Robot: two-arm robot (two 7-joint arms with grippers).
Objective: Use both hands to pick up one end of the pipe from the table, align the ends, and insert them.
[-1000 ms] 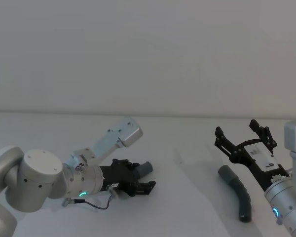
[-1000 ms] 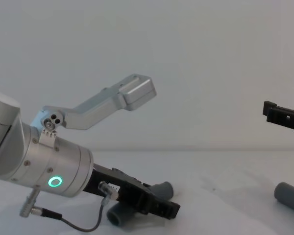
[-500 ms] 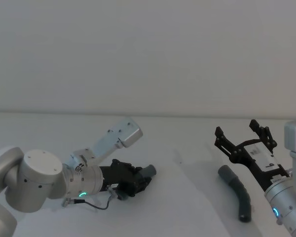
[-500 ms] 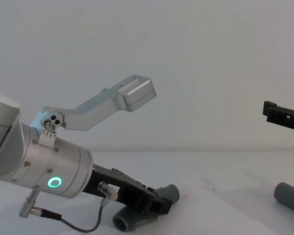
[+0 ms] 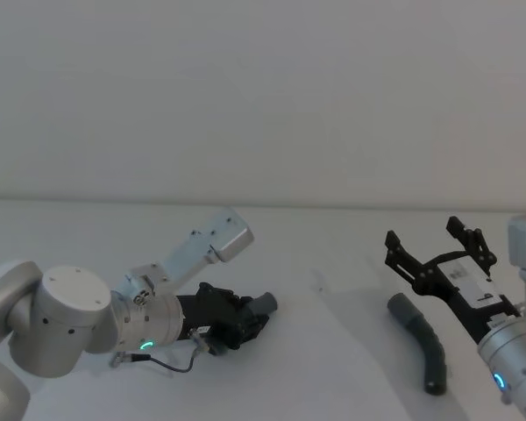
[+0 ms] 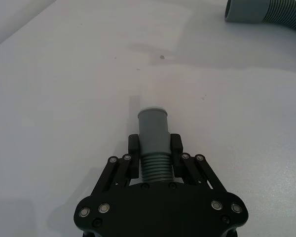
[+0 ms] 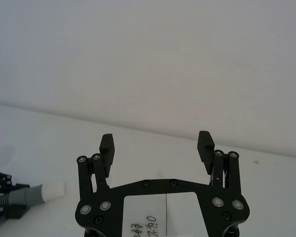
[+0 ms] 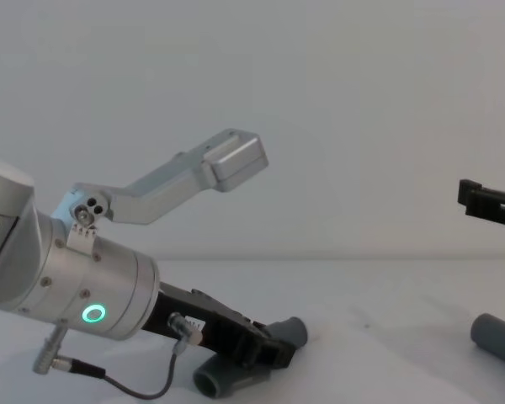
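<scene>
On desk (image 5: 333, 377), left side: left hand (image 5: 252, 324) clamped on ribbed hose piece (image 6: 155, 168) behind its cuff (image 6: 153, 123); right hand (image 5: 428, 239) wide open, empty, poised near second hose piece (image 5: 425, 342) lying flat; pickup half done, right-hand descent and grasp judged next.

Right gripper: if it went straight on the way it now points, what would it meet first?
Nothing close, it seems. The open right gripper points across bare table toward the back wall. The white-tipped hose piece lies well off to the side of that line, though depth is hard to judge.
</scene>
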